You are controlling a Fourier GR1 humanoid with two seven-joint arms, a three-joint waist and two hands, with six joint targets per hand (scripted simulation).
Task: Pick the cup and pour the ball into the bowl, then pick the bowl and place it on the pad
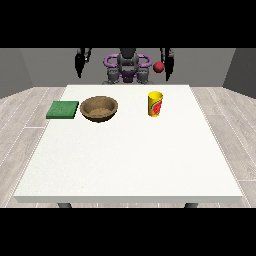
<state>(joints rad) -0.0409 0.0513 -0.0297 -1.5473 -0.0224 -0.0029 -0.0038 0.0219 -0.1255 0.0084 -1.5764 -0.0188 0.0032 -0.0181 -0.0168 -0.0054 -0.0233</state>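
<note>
**Mia:** Hands first! Where are they?

**Ben:** Both hands are up high at the back, past the far edge of the table [125, 165]. The hand at the view's left [79, 64] hangs down, dark and thin. The hand at the view's right [168, 67] hangs down too. The left one has hold of nothing that I can see, and I cannot tell if the right one has hold of anything. They are too small to tell if the fingers are curled or straight.

**Mia:** What is that red thing?

**Ben:** That is the ball [159, 67]. It is round and red, up in the air just beside the hand at the view's right. I cannot tell if they touch.

**Mia:** And the cup?

**Ben:** The cup [155, 104] is yellow with a red mark on its side. It stands upright on the table, on the right part.

**Mia:** And the bowl?

**Ben:** The bowl [99, 108] is brown and round, and it sits left of the cup, well apart. The pad [63, 110] is a flat green square just beside the bowl, near the table's left edge.

**Mia:** What about the room?

**Ben:** The table is big and white. The floor [25, 130] looks like pale wood boards, and the walls [45, 67] are grey.
</note>
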